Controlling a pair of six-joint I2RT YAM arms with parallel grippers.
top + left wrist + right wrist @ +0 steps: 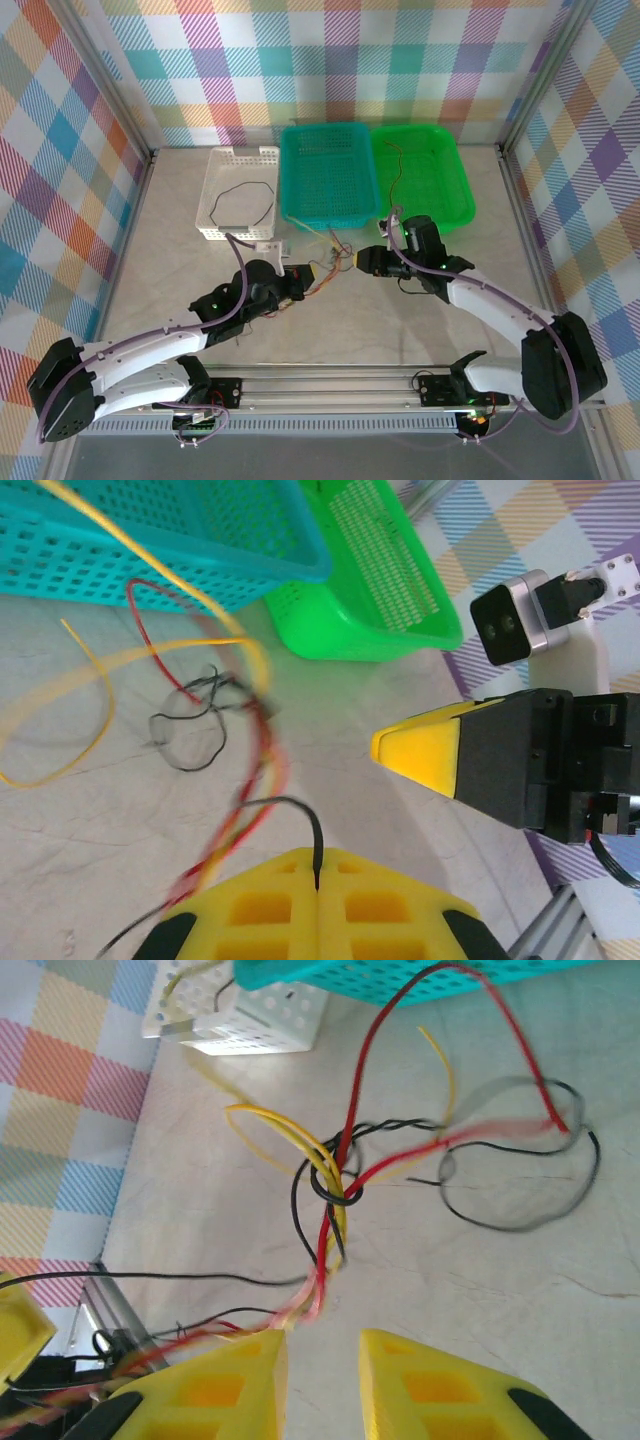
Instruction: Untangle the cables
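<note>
Left jaws: the left gripper (316, 880) is clenched, its two yellow fingers pressed together on a black cable (316, 845) that comes up out of the seam between them.
Right jaws: the right gripper (322, 1365) is released, with a bare gap between its yellow fingers. Blurred red and orange strands run past the outer side of one finger; whether they touch it I cannot tell.
Cables: the cables (340, 1188), red, yellow, orange and black, are knotted together over the tabletop (180, 260), between the two grippers and just in front of the teal basket (328, 175).
Loose ends: seen from the right wrist, a black loop lies flat beside the knot, a red strand arcs up towards the teal basket, and yellow strands curl off on the other side.
Grippers: seen from the top, their yellow tips face each other, near but apart.
Baskets: a white basket (238, 165), the teal basket and a green basket (440, 190) sit side by side along the far edge.
White basket: a black wire loop (247, 184) lies inside.
Green basket: a thin dark strand (398, 168) lies inside.
</note>
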